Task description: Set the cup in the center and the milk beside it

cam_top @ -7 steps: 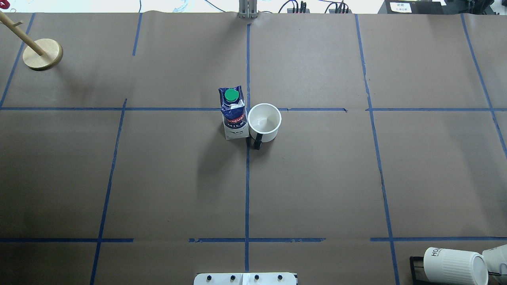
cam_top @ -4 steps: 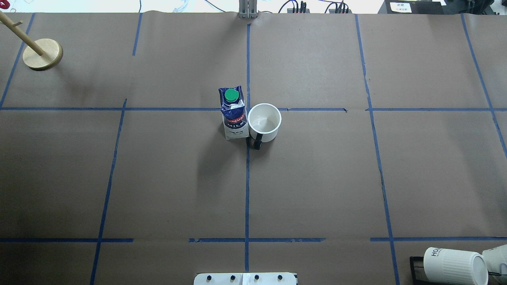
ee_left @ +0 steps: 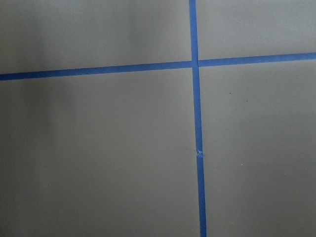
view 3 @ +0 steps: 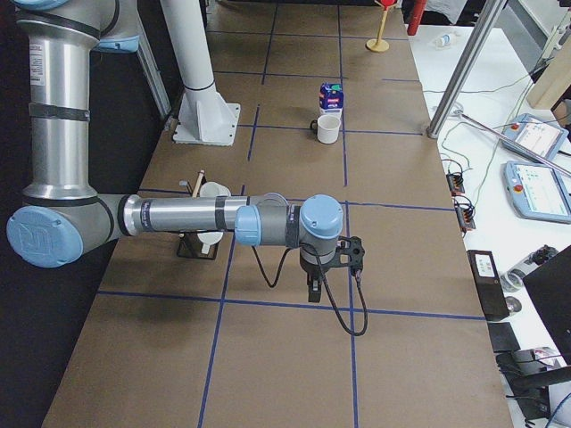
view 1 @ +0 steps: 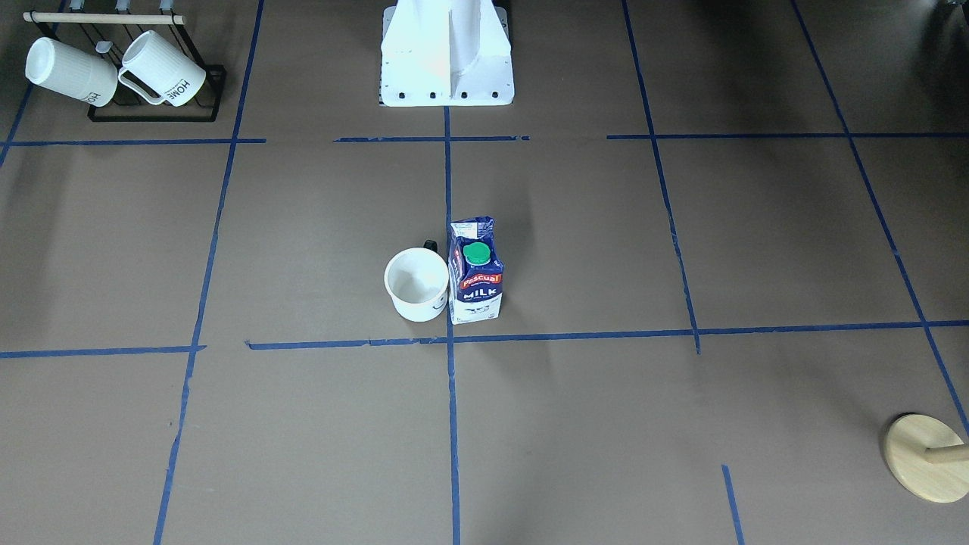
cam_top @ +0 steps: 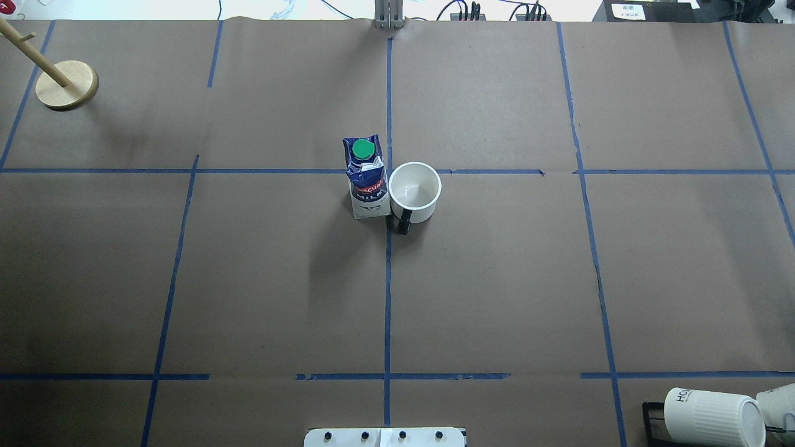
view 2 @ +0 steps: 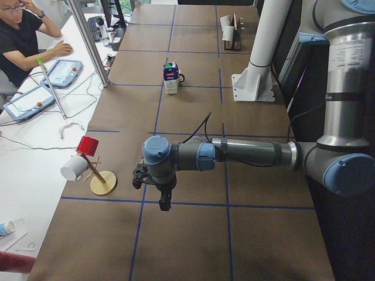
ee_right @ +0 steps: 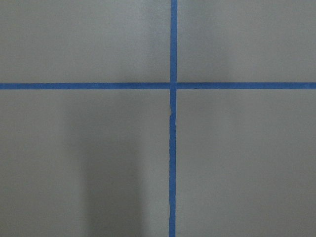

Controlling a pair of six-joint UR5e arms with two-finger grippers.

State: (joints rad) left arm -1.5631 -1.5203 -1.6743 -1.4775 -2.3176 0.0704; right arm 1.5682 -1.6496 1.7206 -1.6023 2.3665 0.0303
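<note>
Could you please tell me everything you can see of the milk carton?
The milk carton is small, dark blue above and white below, with a green round cap, a red "Pascual" label and white "MILK" lettering. Its top looks crumpled. It stands upright by the tape crossing, close beside the white cup; contact unclear.

You have the milk [cam_top: 367, 186] standing tight against the cup [cam_top: 415, 189], leaving no finger gap between them; open brown surface [cam_top: 497, 279] surrounds their outer sides.
</note>
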